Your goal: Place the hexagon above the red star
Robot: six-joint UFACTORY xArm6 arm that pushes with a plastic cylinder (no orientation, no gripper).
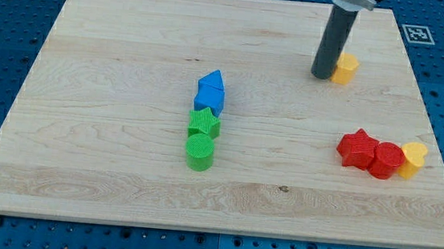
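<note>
A yellow hexagon (345,68) lies near the view's top right. My tip (322,75) rests on the board just left of it, touching or nearly touching its left side. A red star (356,147) lies at the view's right, well below the hexagon. A red block (386,160), round or many-sided, touches the star's right side. A second yellow block (414,158) sits just right of that red block.
At the board's middle a column of blocks runs downward: two blue blocks (210,91), a green star-like block (203,124) and a green cylinder (199,151). The wooden board's (114,67) right edge lies near the red and yellow blocks.
</note>
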